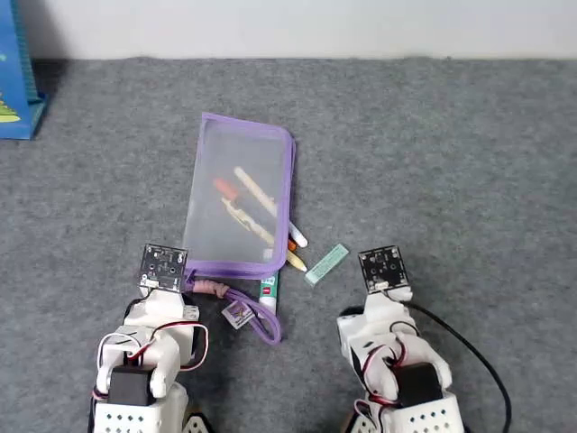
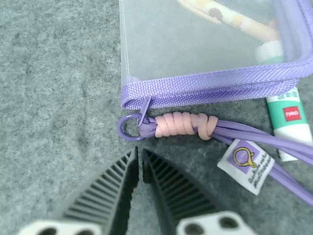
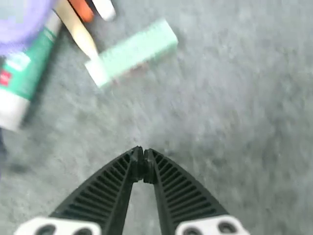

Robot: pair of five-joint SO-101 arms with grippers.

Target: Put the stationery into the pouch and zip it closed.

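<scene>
The purple mesh pouch [image 1: 239, 198] lies in the middle of the grey mat with several pens inside; pen tips [image 1: 295, 251] stick out of its near right corner. A glue stick [image 1: 269, 287] lies by that corner and a green eraser [image 1: 326, 263] just to its right. My left gripper [image 2: 139, 157] is shut and empty, a short way from the zipper's purple ring [image 2: 128, 128] and pink knotted cord [image 2: 183, 125]. My right gripper [image 3: 142, 155] is shut and empty over bare mat, short of the green eraser [image 3: 132, 51].
A purple strap with a small tag [image 2: 244, 164] trails from the pouch away from the left arm [image 1: 163, 267]. A blue box [image 1: 16, 81] stands at the far left edge. A white wall runs along the back.
</scene>
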